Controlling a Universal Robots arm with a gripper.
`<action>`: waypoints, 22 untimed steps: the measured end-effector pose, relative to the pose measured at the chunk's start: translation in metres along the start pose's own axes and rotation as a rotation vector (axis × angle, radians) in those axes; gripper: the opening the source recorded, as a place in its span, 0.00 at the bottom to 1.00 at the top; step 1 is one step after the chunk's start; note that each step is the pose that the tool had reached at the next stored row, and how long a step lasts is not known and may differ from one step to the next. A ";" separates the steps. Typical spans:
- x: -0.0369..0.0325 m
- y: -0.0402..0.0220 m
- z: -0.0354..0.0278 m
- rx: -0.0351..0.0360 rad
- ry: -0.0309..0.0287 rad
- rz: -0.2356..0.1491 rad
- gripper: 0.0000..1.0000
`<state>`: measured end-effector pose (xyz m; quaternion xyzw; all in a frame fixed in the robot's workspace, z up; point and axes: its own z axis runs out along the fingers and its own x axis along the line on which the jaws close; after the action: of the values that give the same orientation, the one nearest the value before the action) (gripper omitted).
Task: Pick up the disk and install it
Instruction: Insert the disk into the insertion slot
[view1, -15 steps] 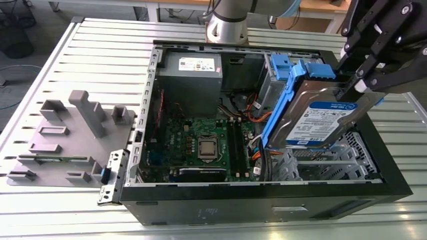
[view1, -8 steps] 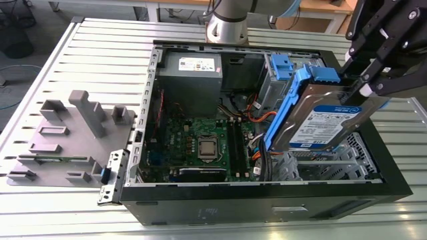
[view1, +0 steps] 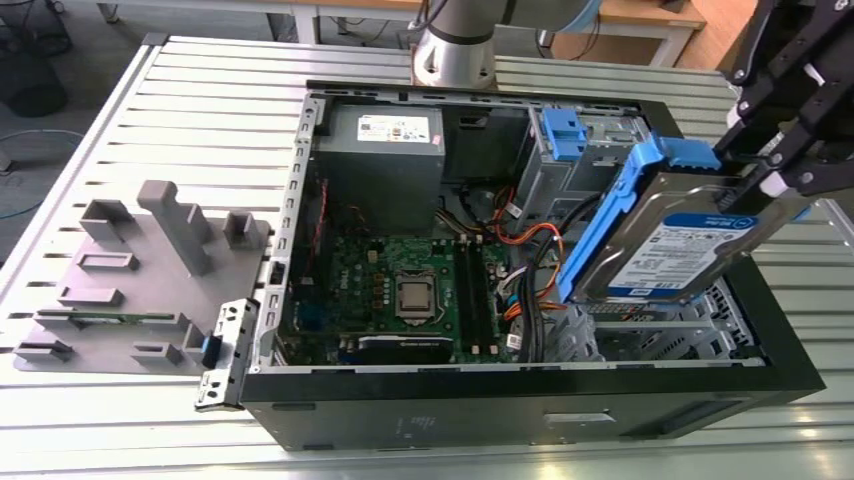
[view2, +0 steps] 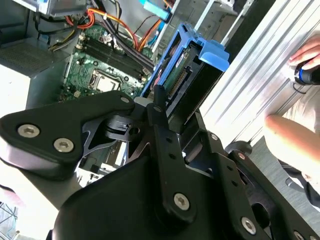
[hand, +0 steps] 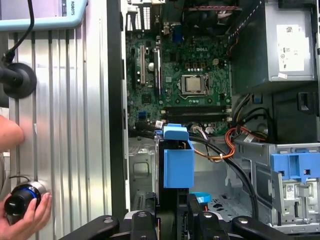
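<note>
Slatted metal worktop (view1: 200, 100) carrying an open black computer case (view1: 534, 425), with a grey fixture plate (view1: 134, 280) beside it at the exterior view's left. Gripper (view1: 774, 180) at upper right of the exterior frame, jaws closed on the upper end of the disk (view1: 681, 250). Disk is clipped in its blue bracket (view1: 607, 225), steeply tilted, label toward the camera. Its lower end hangs at the right side of the case over the metal drive cage (view1: 641, 330); cannot tell if it touches the cage.

Progress, as a judgement: pick-up looks done, disk is off the worktop and held. Install not yet done, disk is not seated or lying flat in any bay. A second blue bracket (view1: 567, 135) sits in the bay near the upper middle of the frame.

Exterior view gives the disk's label, its tilt and the fixture plate. Second wrist view adds the disk's connector edge (view2: 179, 86) between the black linkages. First wrist view looks along the bracket to the motherboard (hand: 185, 85) and the grey power supply (hand: 280, 45), and adds a person's hand (hand: 22, 225) on a black knob (hand: 20, 200) on the worktop beside the case
</note>
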<state>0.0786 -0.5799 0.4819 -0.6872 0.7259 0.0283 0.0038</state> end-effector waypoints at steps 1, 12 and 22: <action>-0.0001 -0.0030 0.0001 0.0000 0.0000 0.000 0.35; -0.0016 -0.0312 0.0031 -0.0008 0.0006 -0.010 0.35; -0.0014 -0.0379 0.0132 -0.0017 0.0010 -0.029 0.35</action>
<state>0.1161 -0.5799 0.4674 -0.6975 0.7160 0.0285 0.0032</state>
